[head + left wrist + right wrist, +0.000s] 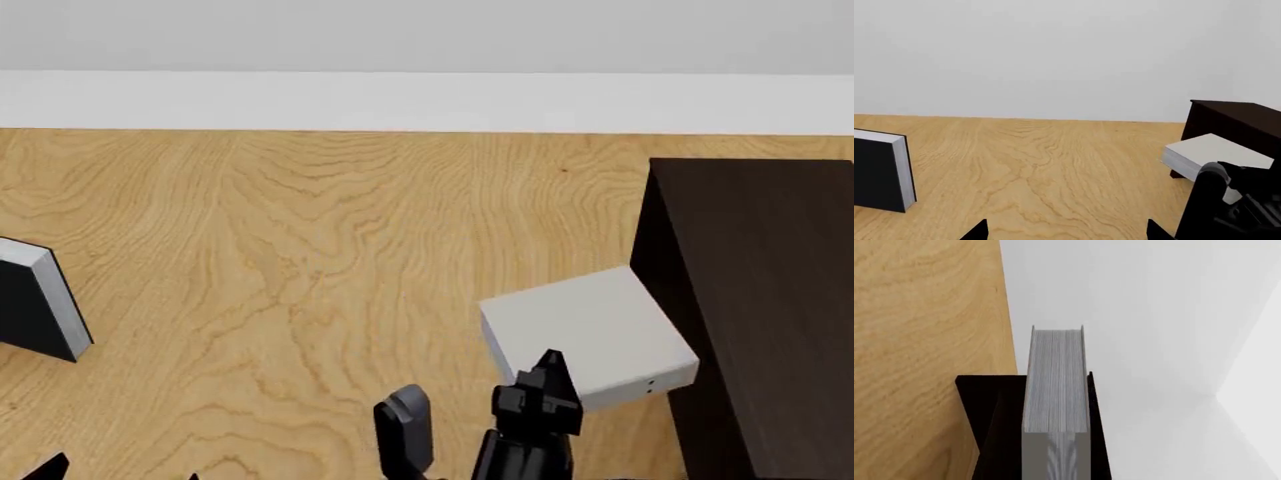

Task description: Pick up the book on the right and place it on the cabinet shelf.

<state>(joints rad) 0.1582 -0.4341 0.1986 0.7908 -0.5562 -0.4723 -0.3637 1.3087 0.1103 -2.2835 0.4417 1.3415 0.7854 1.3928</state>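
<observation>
The light grey book (587, 325) hangs flat and slightly tilted above the wooden floor, close against the left side of the dark cabinet (761, 300). My right gripper (545, 380) is shut on its near edge. The right wrist view looks along the book's white page edges (1056, 380), which sit between the jaws with the cabinet (987, 410) dark behind. In the left wrist view the book (1211, 150) shows in front of the cabinet (1237, 120). My left gripper (1067, 232) is open over bare floor, holding nothing. The shelf opening of the cabinet shows.
A black-covered book (34, 300) stands upright on the floor at the far left, also in the left wrist view (881, 170). A white wall (427, 100) runs along the back. My right arm (1234, 205) fills one corner of the left wrist view.
</observation>
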